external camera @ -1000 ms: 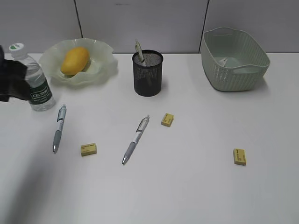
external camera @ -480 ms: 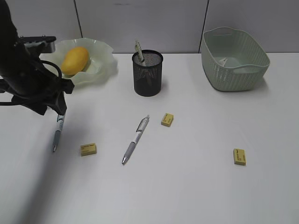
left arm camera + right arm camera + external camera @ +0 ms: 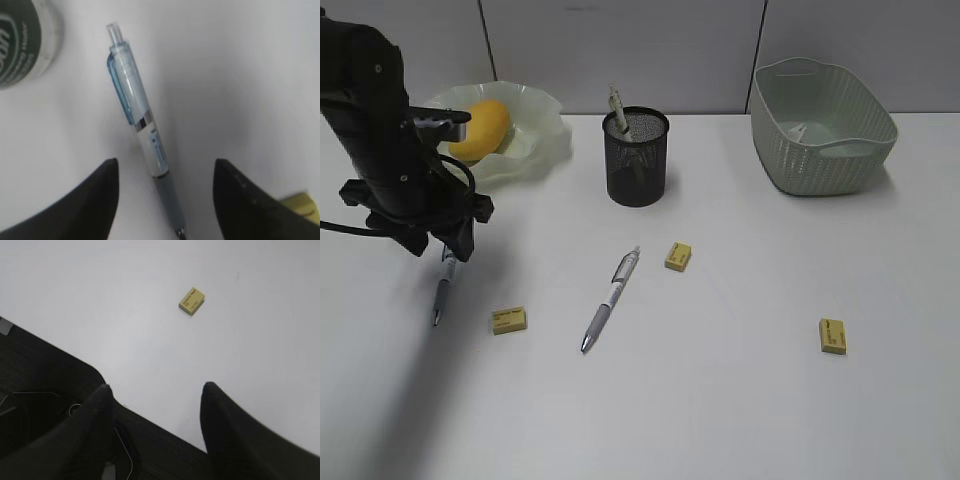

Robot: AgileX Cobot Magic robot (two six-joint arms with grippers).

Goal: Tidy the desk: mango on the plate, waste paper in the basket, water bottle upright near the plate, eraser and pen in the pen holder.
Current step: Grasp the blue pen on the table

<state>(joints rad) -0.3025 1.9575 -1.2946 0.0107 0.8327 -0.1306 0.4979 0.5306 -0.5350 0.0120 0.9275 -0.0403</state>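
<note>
My left gripper (image 3: 453, 245) is open and low over the left pen (image 3: 442, 290). In the left wrist view its jaws (image 3: 166, 165) straddle that pen's (image 3: 142, 115) grey grip. The water bottle (image 3: 20, 40) stands just beyond the pen there; in the exterior view my left arm hides it. The mango (image 3: 480, 128) lies on the plate (image 3: 548, 140). The pen holder (image 3: 637, 165) holds one pen. A second pen (image 3: 611, 298) and three yellow erasers (image 3: 508, 319) (image 3: 678, 256) (image 3: 832, 335) lie on the desk (image 3: 740, 400). My right gripper (image 3: 156, 387) is open and empty.
The basket (image 3: 825, 150) stands at the back right with a pale lump, perhaps the waste paper (image 3: 799, 130), inside. In the right wrist view the jaws hang over the desk's front edge, with one eraser (image 3: 192, 301) farther in. A grey wall runs behind the desk.
My left arm has swung in from the left edge, toward the bottle, and come down over the left pen. It now hides the bottle in the exterior view.
</note>
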